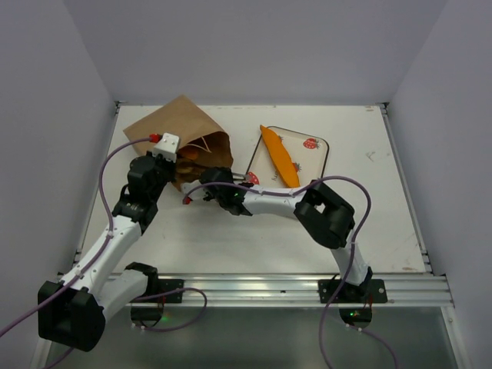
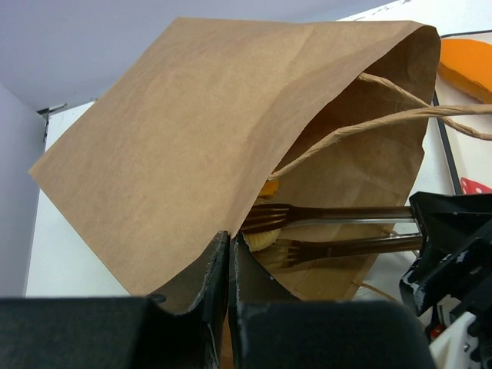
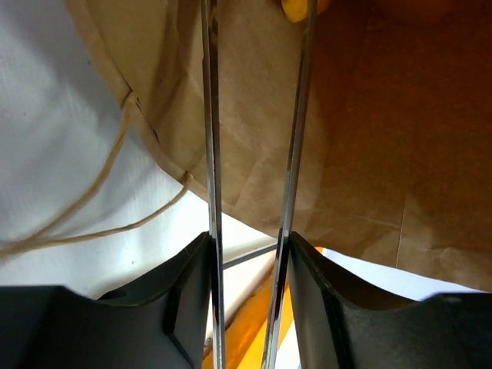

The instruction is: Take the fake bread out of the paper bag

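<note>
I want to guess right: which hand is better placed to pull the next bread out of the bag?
Right. The right hand holds tongs reaching inside the paper bag next to a bread piece; the left hand pinches the bag's edge.

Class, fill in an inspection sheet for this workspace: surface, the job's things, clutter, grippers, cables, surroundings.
Surface: white table.
Job's things: paper bag lying on its side, mouth toward the strawberry-print tray; baguette on that tray; an orange bread piece inside the bag.
Clutter: nothing seen.
Grippers: left gripper shut on the bag's edge; right gripper holds tongs that reach into the bag mouth.
Cables: a purple cable loops off each arm.
Surroundings: pale walls on three sides; metal rail along the near edge.
</note>
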`<state>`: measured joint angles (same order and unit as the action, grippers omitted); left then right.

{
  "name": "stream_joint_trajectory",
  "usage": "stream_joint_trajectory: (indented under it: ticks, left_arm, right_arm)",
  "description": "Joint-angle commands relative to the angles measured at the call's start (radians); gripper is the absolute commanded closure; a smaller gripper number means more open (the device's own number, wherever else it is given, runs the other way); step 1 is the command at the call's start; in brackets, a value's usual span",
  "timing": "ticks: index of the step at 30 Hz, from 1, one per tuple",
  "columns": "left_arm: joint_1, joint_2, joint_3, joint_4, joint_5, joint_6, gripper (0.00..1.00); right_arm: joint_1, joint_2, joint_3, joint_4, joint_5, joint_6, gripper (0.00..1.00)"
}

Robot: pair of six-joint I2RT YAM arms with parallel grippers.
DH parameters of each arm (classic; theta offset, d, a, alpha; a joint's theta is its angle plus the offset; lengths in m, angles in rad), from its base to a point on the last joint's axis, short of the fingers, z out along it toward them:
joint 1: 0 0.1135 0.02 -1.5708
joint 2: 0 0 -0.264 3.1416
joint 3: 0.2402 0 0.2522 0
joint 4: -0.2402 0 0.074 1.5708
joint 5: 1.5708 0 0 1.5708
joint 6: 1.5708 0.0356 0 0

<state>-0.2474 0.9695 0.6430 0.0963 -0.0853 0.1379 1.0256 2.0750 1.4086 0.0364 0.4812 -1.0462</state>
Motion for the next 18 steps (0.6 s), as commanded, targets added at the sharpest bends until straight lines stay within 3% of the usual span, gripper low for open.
stream_joint_trajectory:
  ticks: [1, 3, 8, 12, 18]
  left_arm:
    - [-0.003, -0.023, -0.005, 0.042, 0.013, -0.021, 0.94]
    - [-0.003, -0.023, -0.005, 0.042, 0.015, -0.021, 0.94]
    - [-0.003, -0.023, -0.005, 0.045, 0.018, -0.021, 0.94]
    - [-0.003, -0.020, -0.005, 0.045, 0.024, -0.023, 0.94]
    - [-0.003, -0.017, -0.003, 0.048, 0.028, -0.027, 0.94]
  right_arm:
    - [0.002, 0.022, 0.073, -0.033, 0.048, 0.032, 0.57]
    - [0.004, 0.025, 0.073, -0.058, 0.046, 0.040, 0.62]
    - [0.002, -0.012, 0.052, -0.082, 0.019, 0.069, 0.87]
    - [0.002, -0.084, 0.033, -0.127, -0.027, 0.124, 0.93]
    - [0.002, -0.171, 0.000, -0.182, -0.058, 0.178, 0.95]
